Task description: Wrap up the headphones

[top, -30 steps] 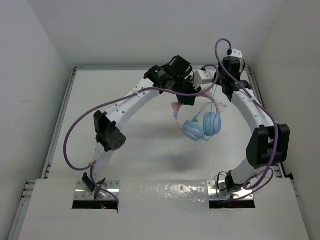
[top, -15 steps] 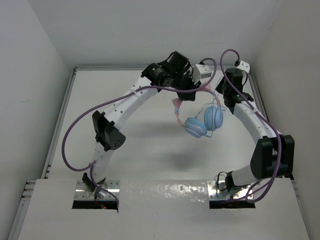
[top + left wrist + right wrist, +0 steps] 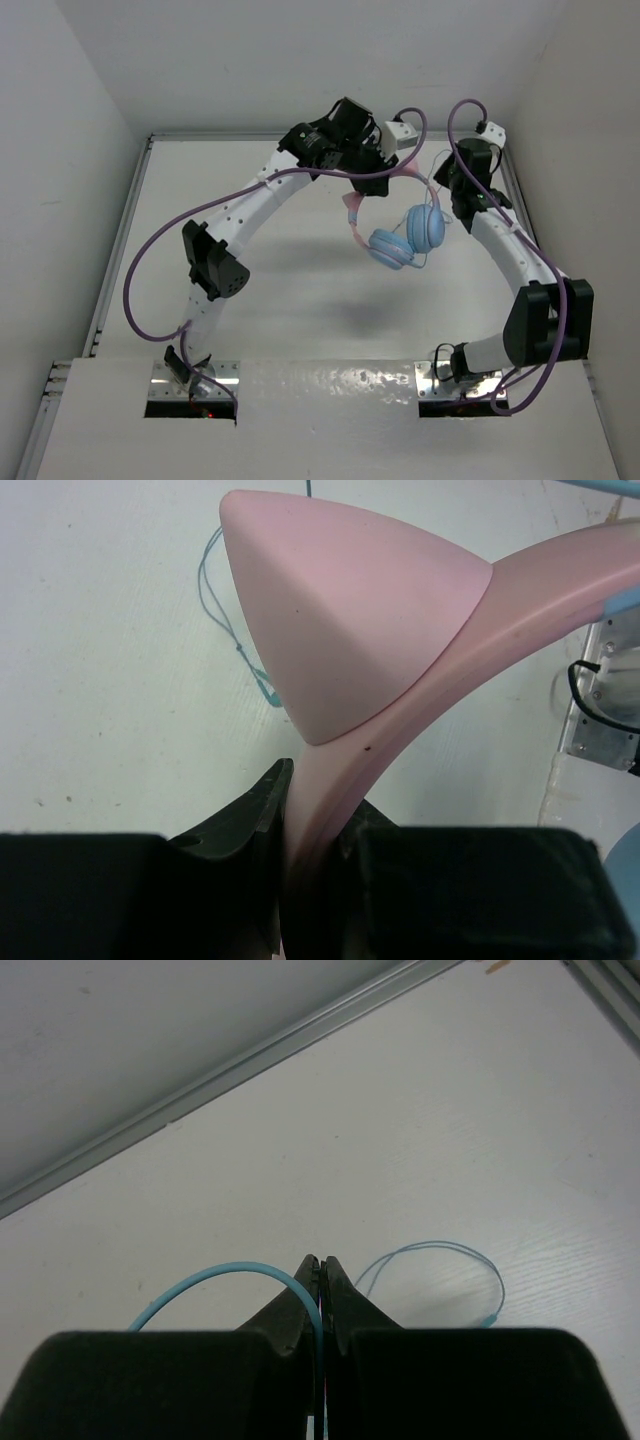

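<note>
The headphones (image 3: 405,235) hang in the air over the far middle of the table, pink cat-ear headband up, two light blue ear cups below. My left gripper (image 3: 368,172) is shut on the pink headband (image 3: 330,810), just below a cat ear (image 3: 340,620). My right gripper (image 3: 452,190) is at the far right, beside the ear cups, and is shut on the thin teal cable (image 3: 230,1275). The cable's loose end lies in a loop (image 3: 440,1275) on the table below.
White walls stand close on the left, back and right. A metal rail (image 3: 250,1055) runs along the table's far edge. Thick purple robot cables (image 3: 160,250) loop beside both arms. A metal bracket (image 3: 600,710) shows at the right of the left wrist view.
The left arm has moved toward the far wall. The headphones have shifted up and a little right with the left gripper. The right gripper has moved right and a little toward the near side.
</note>
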Tool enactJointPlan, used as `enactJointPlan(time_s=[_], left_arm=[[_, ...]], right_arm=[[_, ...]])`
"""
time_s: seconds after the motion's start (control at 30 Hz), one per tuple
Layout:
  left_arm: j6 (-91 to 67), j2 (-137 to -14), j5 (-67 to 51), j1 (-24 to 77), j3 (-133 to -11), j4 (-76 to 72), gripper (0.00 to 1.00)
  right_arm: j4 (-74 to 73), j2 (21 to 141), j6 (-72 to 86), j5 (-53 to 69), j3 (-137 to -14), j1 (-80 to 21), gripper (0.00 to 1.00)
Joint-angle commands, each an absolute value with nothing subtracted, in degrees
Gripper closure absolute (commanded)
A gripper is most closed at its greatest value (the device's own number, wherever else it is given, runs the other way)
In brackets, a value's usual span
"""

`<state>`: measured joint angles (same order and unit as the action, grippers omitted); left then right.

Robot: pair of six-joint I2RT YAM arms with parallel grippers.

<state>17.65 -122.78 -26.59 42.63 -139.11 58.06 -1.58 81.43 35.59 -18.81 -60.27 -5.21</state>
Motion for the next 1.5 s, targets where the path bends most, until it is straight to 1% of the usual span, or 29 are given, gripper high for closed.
enactJointPlan(time_s=[0.0,0.03,0.07,0.1,0.13,0.17,0.2,0.27,0.3,0.33,0.4,0.5,0.53,0.6,0.73,1.03,1.1,1.13,1.17,1.2,1.3,1.33,1.37,1.43,1.47], left_arm=[[14.1,-120.1,-31.5,42.1,-142.9,53.3,1.00],[13.2,-120.1,-33.6,41.7,-143.0,52.2,1.00],[12.1,-119.6,-35.1,41.2,-143.1,51.0,1.00],[9.5,-119.4,-36.9,40.9,-143.4,47.8,1.00],[8.2,-119.1,-37.4,40.1,-143.7,46.3,1.00],[6.9,-118.8,-37.5,39.6,-144.2,44.9,1.00],[4.8,-118.7,-36.6,39.2,-145.7,42.8,1.00],[3.3,-118.7,-34.1,38.4,-147.6,42.0,1.00],[2.4,-118.6,-31.1,38.3,-149.2,41.9,1.00],[1.9,-118.6,-29.9,38.1,-150.1,41.9,1.00],[0.7,-118.4,-27.3,37.7,-152.1,41.7,1.00],[0.5,-118.0,-25.3,37.2,-154.9,41.2,1.00],[-1.2,-117.9,-24.7,36.8,-155.9,41.2,1.00],[-1.5,-117.4,-23.1,36.4,-158.1,41.3,1.00],[-2.0,-116.7,-22.8,35.9,-160.2,41.2,1.00],[-4.0,-116.7,-22.5,34.5,-162.0,40.5,1.00],[-4.3,-116.8,-22.4,34.0,-162.2,40.4,1.00],[-5.2,-116.8,-22.3,33.8,-162.1,40.3,1.00],[-5.5,-116.9,-22.2,33.8,-162.0,40.2,1.00],[-6.2,-117.1,-21.9,33.3,-161.8,40.0,1.00],[-11.4,-117.3,-19.4,31.2,-160.8,38.9,1.00],[-14.2,-117.8,-17.3,30.6,-160.7,39.4,1.00],[-15.3,-117.9,-11.6,29.4,-160.7,39.7,1.00],[-18.9,-118.5,-7.0,27.6,-160.7,40.9,1.00],[-19.9,-118.7,-4.1,25.7,-160.6,41.2,1.00]], right_arm=[[3.5,82.3,35.3,-12.4,-60.9,-5.0,1.00],[4.6,83.0,34.7,-5.3,-61.5,-5.0,1.00],[6.5,84.9,34.2,-1.2,-62.0,-5.0,1.00],[7.5,85.8,34.3,2.6,-62.4,-5.1,0.97],[8.8,86.6,34.7,6.2,-62.4,-5.1,0.90],[13.2,87.1,35.2,12.6,-61.9,-5.1,0.84],[15.6,88.1,36.8,14.7,-61.3,-5.2,0.74],[21.0,88.9,37.5,18.7,-59.9,-5.7,0.64],[22.3,89.7,37.5,19.8,-59.9,-6.2,0.57],[23.9,90.3,37.4,20.6,-59.9,-6.5,0.55],[24.2,92.3,36.7,21.9,-61.1,-7.6,0.52],[23.0,94.3,34.3,19.1,-62.4,-9.1,0.48],[23.8,95.8,33.8,18.4,-62.1,-9.3,0.44],[25.3,97.4,33.5,16.4,-61.4,-9.3,0.41],[25.1,103.5,33.0,16.6,-64.4,-9.5,0.35],[17.9,110.0,28.7,14.4,-68.6,-9.8,0.34],[17.2,110.8,28.0,13.6,-68.5,-9.8,0.36],[17.3,111.1,28.3,13.5,-68.6,-9.8,0.41],[17.3,111.4,28.6,13.5,-68.6,-9.8,0.50],[17.6,112.1,29.3,13.6,-68.9,-10.0,0.70],[17.7,112.3,32.2,13.9,-68.6,-11.7,0.94],[17.8,112.0,32.9,14.0,-68.2,-12.5,0.97],[18.7,110.8,33.0,13.8,-66.5,-14.6,1.00],[20.0,109.3,33.0,13.1,-64.1,-17.2,1.00],[20.6,108.4,32.9,12.2,-61.5,-20.2,1.00]])
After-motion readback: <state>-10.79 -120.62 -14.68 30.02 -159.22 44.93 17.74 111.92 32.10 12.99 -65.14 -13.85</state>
